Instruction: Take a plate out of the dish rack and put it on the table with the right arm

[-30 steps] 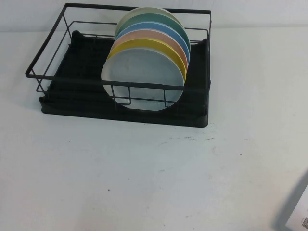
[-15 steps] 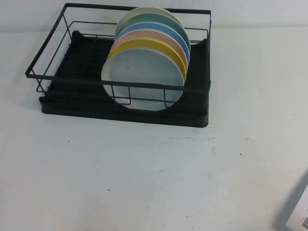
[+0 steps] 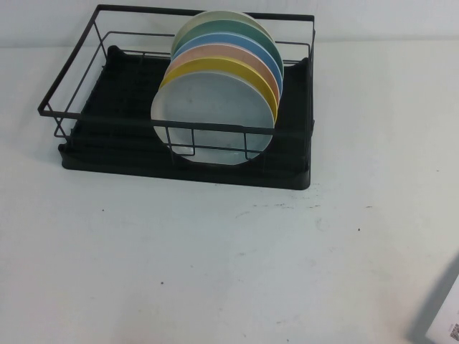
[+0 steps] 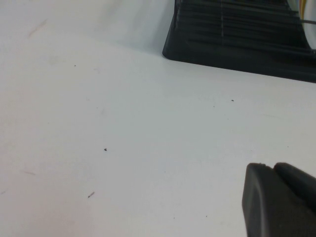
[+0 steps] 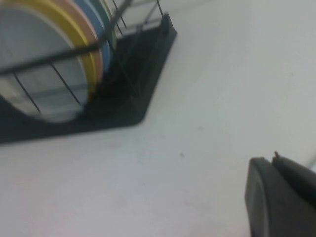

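Pale grey-blue, the plate stands on edge foremost in the dish rack at twelve o'clock on the desk. Left claw and right claw hover low over bare desk; both are shut.

A plain pale wall rises behind the work surface, evenly lit.

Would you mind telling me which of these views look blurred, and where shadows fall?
High view: fairly sharp; the plate reads clearly in the dish rack, and a grey shadow crosses the table at lower right. Right wrist view: soft, rack wires smeared, right gripper a dark blur. Left wrist view: the table specks are crisp, left gripper unfocused.
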